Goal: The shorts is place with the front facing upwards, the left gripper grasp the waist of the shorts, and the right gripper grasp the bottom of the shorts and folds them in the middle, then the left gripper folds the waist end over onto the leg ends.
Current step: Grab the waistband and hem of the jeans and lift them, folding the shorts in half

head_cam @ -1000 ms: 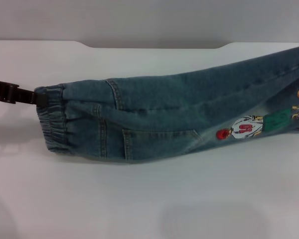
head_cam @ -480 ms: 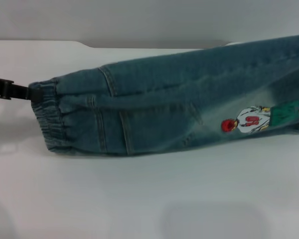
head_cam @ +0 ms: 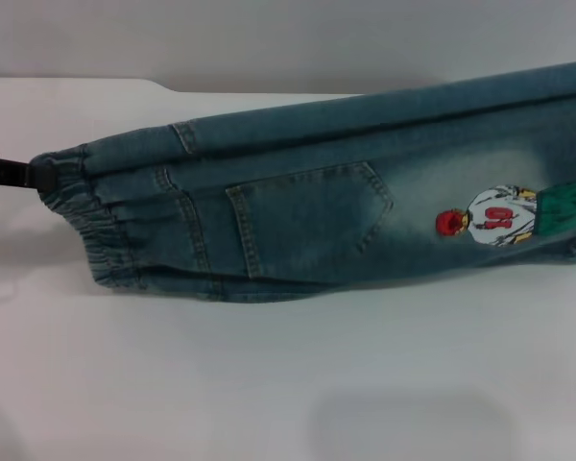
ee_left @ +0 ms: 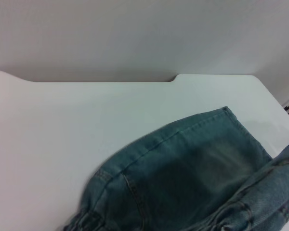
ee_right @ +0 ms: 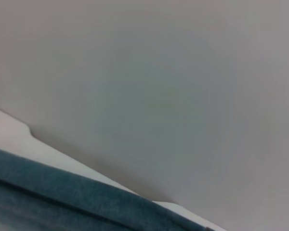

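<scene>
The shorts [head_cam: 317, 202] hang stretched across the head view, folded lengthwise, with a back pocket and the cartoon patch [head_cam: 499, 216] facing me. Their lower fold rests on the white table [head_cam: 269, 384]. My left gripper [head_cam: 40, 176], a black bar entering from the far left, is shut on the gathered waist [head_cam: 101, 226]. The leg end runs off the right edge, raised, so the bottom of the shorts and my right gripper are out of view. The left wrist view shows bunched denim [ee_left: 183, 183]; the right wrist view shows only a denim edge [ee_right: 62, 192].
A grey wall [head_cam: 269, 38] stands behind the table's far edge, which has a shallow notch [head_cam: 298, 89]. Bare white tabletop lies in front of the shorts.
The waist end and my left gripper have shifted left. The right end of the shorts has risen, and the fabric has turned so the pocket now shows flat.
</scene>
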`<state>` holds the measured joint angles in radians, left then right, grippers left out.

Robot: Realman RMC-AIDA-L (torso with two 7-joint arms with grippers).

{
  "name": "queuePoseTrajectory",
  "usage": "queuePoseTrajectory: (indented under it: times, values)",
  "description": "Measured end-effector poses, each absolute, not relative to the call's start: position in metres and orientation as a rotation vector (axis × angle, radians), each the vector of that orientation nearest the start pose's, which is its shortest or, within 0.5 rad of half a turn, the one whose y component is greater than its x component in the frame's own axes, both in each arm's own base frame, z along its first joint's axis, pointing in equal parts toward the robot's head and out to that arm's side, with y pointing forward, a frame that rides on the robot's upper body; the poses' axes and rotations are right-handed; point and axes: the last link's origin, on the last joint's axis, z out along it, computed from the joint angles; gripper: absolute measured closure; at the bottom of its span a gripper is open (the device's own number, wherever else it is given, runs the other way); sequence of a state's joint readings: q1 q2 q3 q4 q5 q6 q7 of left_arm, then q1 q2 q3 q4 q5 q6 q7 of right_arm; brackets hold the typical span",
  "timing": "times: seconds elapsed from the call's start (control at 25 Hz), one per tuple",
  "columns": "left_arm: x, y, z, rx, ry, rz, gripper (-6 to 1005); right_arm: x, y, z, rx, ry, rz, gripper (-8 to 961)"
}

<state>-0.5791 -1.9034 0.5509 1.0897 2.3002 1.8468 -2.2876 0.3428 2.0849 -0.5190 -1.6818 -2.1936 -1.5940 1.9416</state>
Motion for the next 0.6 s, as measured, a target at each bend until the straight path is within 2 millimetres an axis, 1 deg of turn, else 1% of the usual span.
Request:
queuePoseTrajectory:
  times: [0.24,0.4,0.6]
  values:
    - [-0.267,0.34,0.146,-2.452,-1.401,-0.33,957,0.254,0.302,0.204,-2.107,0.61,0.2,939]
    - [-0.268,0.338,0.149,-2.447,-1.4,-0.341,957,0.253,0.297,0.203,-2.118,0.609,0.209,953]
    - [-0.269,0.335,0.151,-2.45,-1.397,-0.365,956,0.252,0.295,0.199,-2.144,0.611,0.226,918]
